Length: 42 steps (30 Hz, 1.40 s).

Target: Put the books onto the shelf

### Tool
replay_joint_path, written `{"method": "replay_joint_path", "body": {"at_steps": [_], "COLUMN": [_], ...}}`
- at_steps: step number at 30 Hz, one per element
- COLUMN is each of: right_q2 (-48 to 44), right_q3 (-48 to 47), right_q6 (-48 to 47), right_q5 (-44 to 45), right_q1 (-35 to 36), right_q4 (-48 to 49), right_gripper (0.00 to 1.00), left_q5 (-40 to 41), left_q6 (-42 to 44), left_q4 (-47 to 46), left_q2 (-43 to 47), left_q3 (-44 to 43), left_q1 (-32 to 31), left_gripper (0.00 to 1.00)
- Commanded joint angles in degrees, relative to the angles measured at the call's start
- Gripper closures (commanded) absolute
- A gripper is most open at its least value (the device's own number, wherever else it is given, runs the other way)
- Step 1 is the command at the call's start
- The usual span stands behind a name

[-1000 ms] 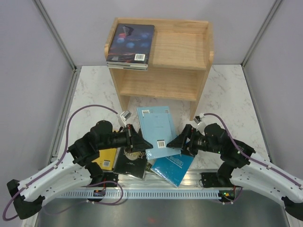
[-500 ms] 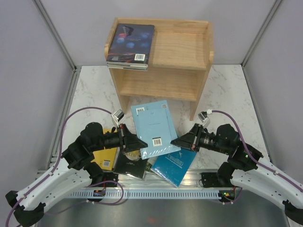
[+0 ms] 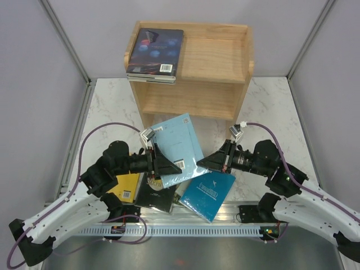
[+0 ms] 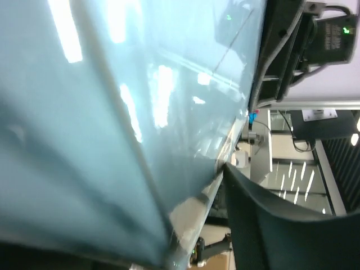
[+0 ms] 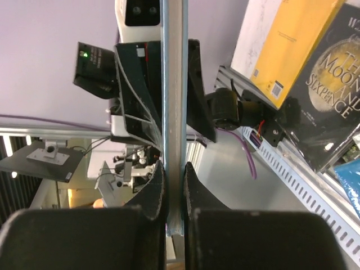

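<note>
A light blue book (image 3: 177,147) hangs tilted above the table in front of the shelf (image 3: 194,84). My right gripper (image 3: 206,163) is shut on the book's right edge; in the right wrist view both fingers (image 5: 157,185) clamp the thin edge of the light blue book (image 5: 173,84). My left gripper (image 3: 169,167) is at the book's lower left corner with its jaws apart. In the left wrist view the book's cover (image 4: 112,112) fills the frame, one finger (image 4: 281,225) stands off it, and the other finger is hidden. A navy book (image 3: 156,50) lies on the shelf's top tier.
Under the grippers lie a yellow book (image 3: 128,185), a black book with a gold title (image 3: 157,194) and a teal book (image 3: 208,194), near the table's front rail (image 3: 180,222). The shelf's lower tier (image 3: 188,104) opens toward me.
The right gripper has closed on the light blue book's edge and the book has risen and tilted leftward. The left gripper's jaws have come apart.
</note>
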<state>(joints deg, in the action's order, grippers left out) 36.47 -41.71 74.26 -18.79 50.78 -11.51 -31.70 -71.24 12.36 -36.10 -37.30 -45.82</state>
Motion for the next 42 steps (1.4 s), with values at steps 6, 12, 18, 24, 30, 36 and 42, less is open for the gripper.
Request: {"method": "replay_joint_path", "body": {"at_steps": [6, 12, 18, 24, 30, 36, 42], "right_q2": [1.9, -1.2, -6.8, 0.9, 12.4, 23.8, 35.4], "right_q3": [-10.3, -11.4, -10.7, -21.2, -40.1, -56.2, -66.6], "right_q6": [0.2, 0.4, 0.9, -6.6, -9.6, -8.9, -9.0], "right_q5": [1.6, 6.8, 10.4, 0.9, -0.6, 3.3, 15.4], "right_q1": [1.2, 1.2, 1.2, 1.2, 1.2, 1.2, 1.2], "right_q4": [3.0, -6.6, -13.3, -13.1, -13.2, -14.0, -16.4], "right_gripper": [1.00, 1.00, 1.00, 1.00, 1.00, 1.00, 1.00], "left_q5": [0.7, 1.9, 11.6, 24.9, 28.5, 29.2, 29.2], "left_q6": [6.6, 10.0, 12.9, 13.8, 13.3, 13.1, 11.7], "left_q4": [6.3, 15.6, 27.6, 40.5, 44.9, 46.3, 46.6], "left_q2": [-1.3, 1.9, 8.3, 14.1, 16.0, 16.4, 17.5], "left_q3": [-1.4, -4.7, -10.8, -16.3, -16.7, -17.3, -16.8], "left_q1": [0.4, 2.7, 2.9, 2.9, 2.9, 2.9, 2.9], "left_gripper": [0.01, 0.00, 0.00, 0.00, 0.00, 0.00, 0.00]}}
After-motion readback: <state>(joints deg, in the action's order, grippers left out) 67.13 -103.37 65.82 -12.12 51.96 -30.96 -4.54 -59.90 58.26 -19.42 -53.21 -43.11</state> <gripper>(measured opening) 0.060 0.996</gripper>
